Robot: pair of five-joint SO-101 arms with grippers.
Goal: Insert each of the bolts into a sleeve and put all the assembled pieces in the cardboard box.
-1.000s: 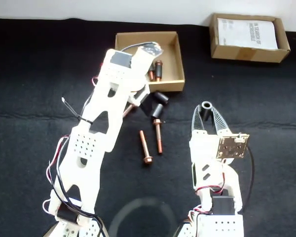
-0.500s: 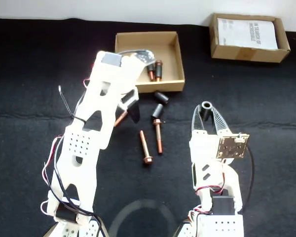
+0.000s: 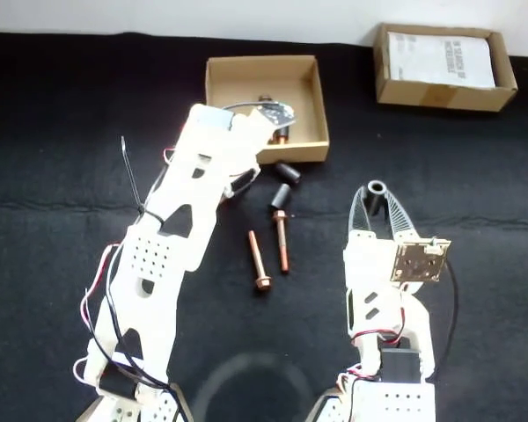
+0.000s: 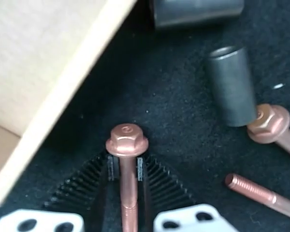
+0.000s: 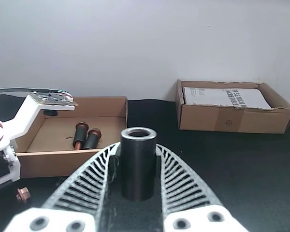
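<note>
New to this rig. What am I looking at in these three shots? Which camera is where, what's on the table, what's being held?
These are two small white desktop robot arms, side by side at a black cloth table. The wide picture comes from a fixed camera looking down. The other two come from a camera on each arm's wrist, looking out along its jaws.

The left arm has its jaws shut on a copper-coloured hex-head bolt, close to the open cardboard box. That box holds two pieces that look like bolts fitted into sleeves.

The right arm holds a dark grey metal sleeve upright in its jaws.

Loose on the cloth lie two more dark sleeves and two more copper bolts. A second cardboard box with a printed sheet stands farther back.
</note>
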